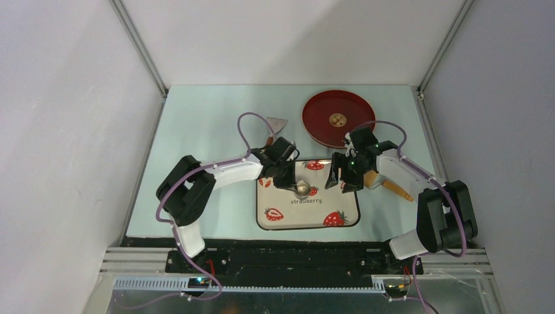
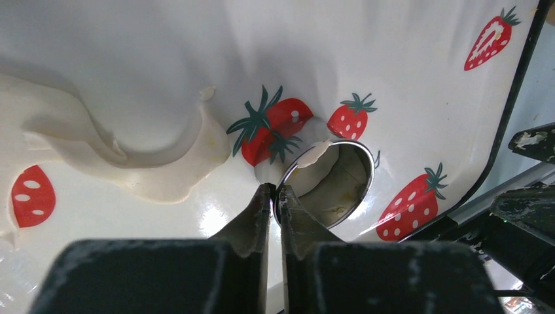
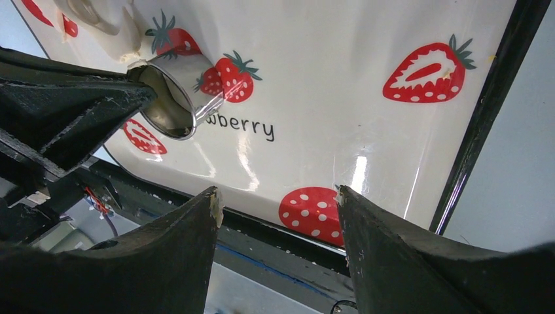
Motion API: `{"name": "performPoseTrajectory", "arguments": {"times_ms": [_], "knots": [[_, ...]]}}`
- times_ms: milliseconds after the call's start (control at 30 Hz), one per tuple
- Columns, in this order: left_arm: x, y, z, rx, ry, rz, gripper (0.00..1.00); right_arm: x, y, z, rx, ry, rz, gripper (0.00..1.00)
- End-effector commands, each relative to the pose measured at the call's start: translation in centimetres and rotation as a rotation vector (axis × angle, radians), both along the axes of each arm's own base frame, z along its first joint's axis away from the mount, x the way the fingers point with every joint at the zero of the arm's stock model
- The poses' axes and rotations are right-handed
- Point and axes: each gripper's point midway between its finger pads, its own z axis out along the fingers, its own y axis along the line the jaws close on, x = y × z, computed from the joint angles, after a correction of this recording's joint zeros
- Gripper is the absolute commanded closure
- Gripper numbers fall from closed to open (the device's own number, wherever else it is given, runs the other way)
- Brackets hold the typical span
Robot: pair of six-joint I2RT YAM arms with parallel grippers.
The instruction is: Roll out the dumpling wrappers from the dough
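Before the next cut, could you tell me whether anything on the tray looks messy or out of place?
Yes: a scrap of dough clings to the rim of the cutter ring pinched by the left gripper, instead of lying on the tray.

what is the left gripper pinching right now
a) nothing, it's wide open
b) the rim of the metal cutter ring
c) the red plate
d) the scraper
b: in the left wrist view the left gripper has its fingers pressed together on the rim of the metal cutter ring, which stands on the strawberry tray.
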Motion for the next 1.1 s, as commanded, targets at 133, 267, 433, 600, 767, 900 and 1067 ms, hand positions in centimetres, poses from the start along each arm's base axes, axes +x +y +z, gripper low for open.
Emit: {"name": "performPoseTrajectory", "arguments": {"times_ms": [133, 267, 433, 600, 767, 900, 1067], "knots": [[1.3, -0.6, 2.2, -0.02, -0.064, 0.011, 1.0, -0.2, -0.2, -0.9, -0.002, 0.001, 0.007, 0.3], [1.3, -0.7, 2.5, -0.026, -0.064, 0.006, 1.0, -0.4, -0.2, -1.5, -0.001, 0.015, 0.008, 0.3], [1.3, -0.8, 3.0, -0.036, -0.071, 0.001, 1.0, -0.5, -0.2, -1.9, -0.004, 0.025, 0.008, 0.3], [1.3, -0.9, 4.1, -0.058, -0.086, 0.004, 1.0, -0.7, -0.1, -2.2, 0.0, 0.034, 0.013, 0.3], [1.5, -1.1, 5.0, -0.079, -0.097, 0.004, 1.0, -0.7, 0.0, -2.3, -0.002, 0.038, 0.016, 0.3], [1.5, -1.2, 5.6, -0.094, -0.104, 0.002, 1.0, -0.8, 0.0, -2.4, -0.004, 0.041, 0.016, 0.3], [1.6, -1.1, 5.8, -0.098, -0.108, 0.0, 1.0, -0.8, 0.0, -2.5, -0.005, 0.043, 0.016, 0.3]]}}
